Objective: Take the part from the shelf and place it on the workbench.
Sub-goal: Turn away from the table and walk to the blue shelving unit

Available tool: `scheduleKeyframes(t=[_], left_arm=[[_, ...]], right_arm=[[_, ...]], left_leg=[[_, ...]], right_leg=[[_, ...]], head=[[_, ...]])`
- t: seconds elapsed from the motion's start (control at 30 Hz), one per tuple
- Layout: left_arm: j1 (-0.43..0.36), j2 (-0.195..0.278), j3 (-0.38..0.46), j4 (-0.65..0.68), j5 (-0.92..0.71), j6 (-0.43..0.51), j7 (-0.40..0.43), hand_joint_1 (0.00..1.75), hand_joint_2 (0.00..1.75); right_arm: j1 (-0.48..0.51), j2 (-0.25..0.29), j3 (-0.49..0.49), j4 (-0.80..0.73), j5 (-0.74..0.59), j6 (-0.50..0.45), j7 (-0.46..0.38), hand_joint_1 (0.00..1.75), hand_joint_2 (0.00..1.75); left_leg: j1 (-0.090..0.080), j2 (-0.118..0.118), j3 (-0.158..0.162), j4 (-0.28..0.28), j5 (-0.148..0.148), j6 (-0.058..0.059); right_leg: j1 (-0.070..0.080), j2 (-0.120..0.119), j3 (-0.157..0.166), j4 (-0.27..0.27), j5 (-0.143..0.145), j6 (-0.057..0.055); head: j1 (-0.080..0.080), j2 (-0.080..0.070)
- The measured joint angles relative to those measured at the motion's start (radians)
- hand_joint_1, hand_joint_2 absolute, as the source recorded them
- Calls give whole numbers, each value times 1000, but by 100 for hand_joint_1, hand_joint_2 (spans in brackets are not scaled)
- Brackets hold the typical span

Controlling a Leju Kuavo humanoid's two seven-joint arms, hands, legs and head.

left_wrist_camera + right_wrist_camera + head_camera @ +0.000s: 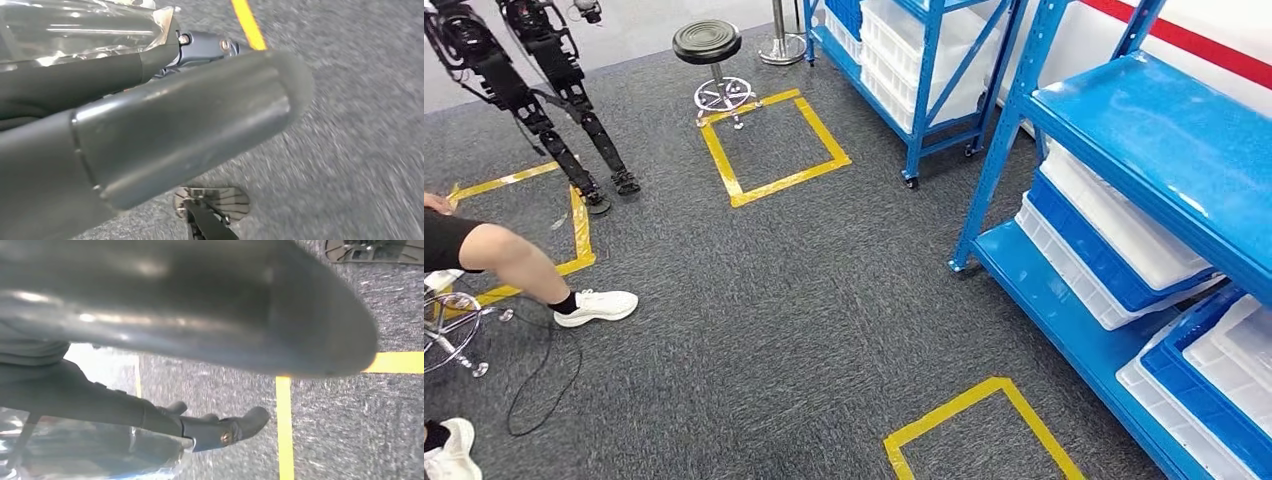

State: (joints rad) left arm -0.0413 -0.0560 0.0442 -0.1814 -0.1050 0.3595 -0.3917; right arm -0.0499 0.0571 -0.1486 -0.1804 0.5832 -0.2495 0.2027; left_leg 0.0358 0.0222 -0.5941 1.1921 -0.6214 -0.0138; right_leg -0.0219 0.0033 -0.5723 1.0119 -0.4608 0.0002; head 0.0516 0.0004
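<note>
1. Left wrist view: the left hand (150, 135) takes up most of the frame, its thick grey thumb across the middle and darker fingers (207, 49) behind it. A clear, shiny plastic wrap covers the hand itself, beyond the thumb. The hand is open; I see no object in it.
2. Right wrist view: the right hand (165, 340) shows its thumb large and blurred across the upper frame, with dark fingers (220, 430) stretched out beneath. The same glossy clear wrap (85, 452) covers this hand itself, on the side away from the thumb. The hand is open and touches no object.
3. Both wrist views look down on grey carpet (360, 150) with yellow tape lines (285, 430). Both are motion-blurred.
4. Head view: a blue shelf (1144, 140) stands at right, carrying stacked white and blue bins (1114, 250). A second blue shelf (924, 70) stands further off.
5. Head view, floor: yellow tape squares, one far centre (774, 150), one near (974, 430).
6. A black stool (709, 45) stands far centre. Another legged robot (534, 90) stands far left.
7. A seated person's leg and white shoe (594, 305) are at left.
</note>
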Motion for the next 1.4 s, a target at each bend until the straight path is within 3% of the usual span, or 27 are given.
scheduleKeyframes(t=[0.03,0.07,0.1,0.17,0.23,0.27,0.33,0.37,0.43,0.5,0.57,0.6,0.63,0.7,0.77,0.8,0.83,0.87,0.93,1.0,1.07,1.1,1.13,1.2,1.23,1.33,1.4], left_arm=[[3,0,0,0,1,-10,-4,0,0],[6,0,1,1,5,-23,-8,0,0],[7,0,3,1,9,-39,-15,0,0],[8,1,9,1,19,-75,-28,0,0],[7,3,15,1,25,-94,-36,0,0],[7,4,16,1,27,-99,-38,0,0],[5,5,17,1,30,-121,-44,0,0],[4,6,18,1,31,-141,-47,0,0],[3,8,19,1,35,-186,-51,0,0],[6,11,25,1,45,-223,-50,0,0],[8,14,32,1,53,-255,-50,0,0],[8,16,35,1,55,-270,-52,0,0],[8,17,37,1,56,-285,-55,0,0],[9,21,41,1,60,-310,-59,0,0],[9,26,44,1,63,-328,-59,0,0],[8,29,45,1,64,-334,-59,0,0],[7,30,45,1,64,-339,-59,0,0],[4,31,46,1,64,-341,-58,0,0],[1,32,47,1,67,-346,-55,0,0],[4,33,52,1,78,-353,-49,0,0],[8,34,62,1,91,-358,-45,0,0],[9,34,67,1,97,-359,-44,0,0],[10,34,71,1,101,-359,-44,0,0],[9,34,77,1,105,-359,-44,0,0],[9,35,79,1,106,-359,-45,0,0],[8,36,86,2,104,-351,-45,0,0],[5,33,89,1,100,-340,-44,0,0]], right_arm=[[0,0,-1,0,-4,0,-2,0,0],[0,0,-3,0,-10,1,-4,0,0],[1,0,-7,0,-18,3,-6,0,0],[3,-1,-17,0,-32,8,-11,0,0],[2,0,-26,0,-42,12,-16,0,0],[2,1,-28,0,-44,14,-18,0,0],[4,0,-38,0,-57,20,-21,0,0],[6,-1,-46,0,-69,25,-23,0,0],[6,-4,-66,0,-96,37,-28,0,0],[3,-6,-87,0,-121,52,-36,0,0],[3,-8,-108,0,-143,70,-44,0,0],[4,-9,-119,0,-153,79,-48,0,0],[6,-11,-130,0,-161,86,-53,0,0],[6,-13,-149,0,-172,95,-59,0,0],[2,-13,-162,0,-175,101,-60,0,0],[1,-12,-166,0,-175,102,-61,0,0],[2,-13,-171,0,-175,103,-61,0,0],[3,-14,-174,0,-175,103,-61,0,0],[4,-15,-181,0,-173,103,-60,0,0],[2,-14,-185,0,-168,104,-60,0,0],[2,-13,-186,0,-163,105,-59,0,0],[3,-13,-187,0,-161,106,-58,0,0],[4,-13,-187,0,-158,106,-57,0,0],[4,-13,-188,0,-154,106,-57,0,0],[4,-13,-188,0,-153,107,-56,0,0],[3,-9,-188,0,-150,111,-54,0,0],[5,-8,-188,0,-147,111,-54,0,0]], left_leg=[[-2,-12,-36,63,-20,4],[-5,-19,-60,99,-21,9],[-8,-24,-69,101,-3,16],[-15,-47,-33,-6,75,34],[-22,-83,15,-125,130,48],[-26,-92,27,-152,137,51],[-30,-77,32,-166,139,55],[-30,-66,36,-175,144,58],[-26,-42,45,-195,154,66],[-26,-14,47,-202,157,69],[-26,16,45,-202,156,68],[-25,29,45,-201,155,66],[-23,40,46,-201,153,63],[-22,63,51,-197,146,51],[-24,85,60,-193,135,34],[-25,95,65,-192,131,26],[-22,106,71,-194,128,20],[-18,102,75,-192,124,13],[-9,55,64,-151,88,2],[-7,-5,12,-35,19,1],[-8,-21,-51,86,-24,5],[-8,-23,-65,103,-17,9],[-9,-26,-60,81,10,15],[-11,-40,-19,-26,82,28],[-13,-66,8,-87,111,36],[-22,-108,43,-170,137,49],[-25,-82,47,-183,144,54]], right_leg=[[5,15,1,0,0,-3],[10,30,2,0,0,-5],[14,45,4,0,-1,-6],[18,74,8,0,-1,-6],[23,100,9,2,-1,-5],[24,109,7,2,-1,-4],[23,126,-2,0,2,3],[23,119,-7,3,1,7],[26,75,-34,49,-26,9],[22,26,-93,168,-86,7],[14,11,-144,271,-125,16],[8,6,-143,271,-120,27],[1,-1,-120,232,-102,40],[-9,-46,-41,90,-52,63],[-8,-81,8,4,-21,59],[-5,-82,10,-3,-16,50],[-3,-68,9,-3,-15,39],[-5,-55,10,-4,-14,30],[-10,-32,13,-6,-11,13],[-6,-8,14,-6,-9,1],[2,21,14,-6,-9,-3],[6,36,15,-6,-9,-4],[9,52,17,-6,-9,-4],[12,76,21,-6,-9,-4],[12,87,21,-6,-9,-3],[11,113,15,-6,-6,2],[11,128,6,-11,-2,13]], head=[[0,0],[-1,0],[0,0],[-1,0],[0,0],[0,0],[0,0],[0,0],[2,0],[4,0],[4,0],[5,0],[5,0],[5,0],[3,0],[2,0],[2,0],[1,0],[0,0],[-1,0],[-1,0],[-1,0],[-1,0],[-1,0],[-1,0],[-1,0],[-1,0]])
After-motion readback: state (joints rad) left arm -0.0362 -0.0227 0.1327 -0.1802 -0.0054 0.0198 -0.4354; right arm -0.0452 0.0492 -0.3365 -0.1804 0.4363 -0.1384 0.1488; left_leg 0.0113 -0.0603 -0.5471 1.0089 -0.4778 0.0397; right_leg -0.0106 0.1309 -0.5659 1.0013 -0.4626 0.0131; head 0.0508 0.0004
